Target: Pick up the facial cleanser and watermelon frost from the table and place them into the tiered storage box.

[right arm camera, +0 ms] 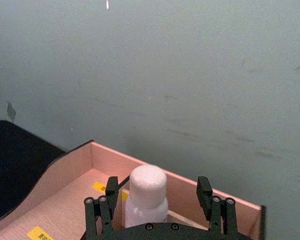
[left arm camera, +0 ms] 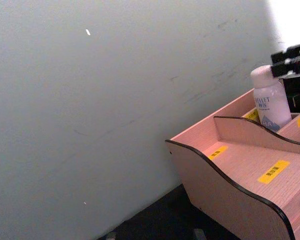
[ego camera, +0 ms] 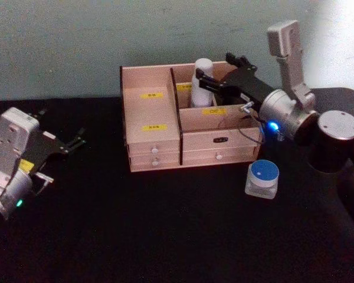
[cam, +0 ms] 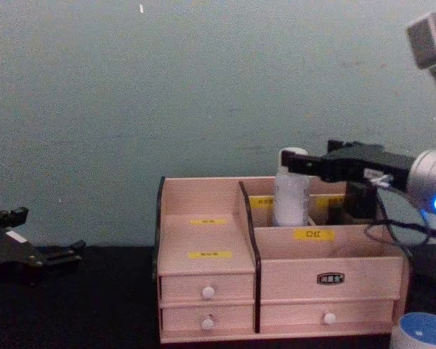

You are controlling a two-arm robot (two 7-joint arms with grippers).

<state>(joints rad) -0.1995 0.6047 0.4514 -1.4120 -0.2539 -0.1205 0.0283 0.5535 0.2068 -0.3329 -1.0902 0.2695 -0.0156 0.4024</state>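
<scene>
Right gripper point(right arm camera: 157, 184): wide, straddling cleanser point(cam: 291, 198) standing in box point(ego camera: 153, 127).
Risk: my retreat could clip and topple it.
Left gripper point(ego camera: 76, 140): idle, over bench point(ego camera: 165, 236).

Bench point(ego camera: 165, 236): black, matte, takes up lower half of head view and a low dark band at lower left of chest view. Wall point(ego camera: 65, 41): pale grey-green, plain, spans upper part of head and chest views, meets bench along its back edge. Bright washed-out patch point(ego camera: 342, 29) at upper right of head view (source cannot be told). Small white fleck point(cam: 140, 9) on wall, top of chest view, left of centre. Faint dark scuffs point(right arm camera: 210, 136) and small dark blotch point(right arm camera: 10, 111) on wall in right wrist view.
</scene>
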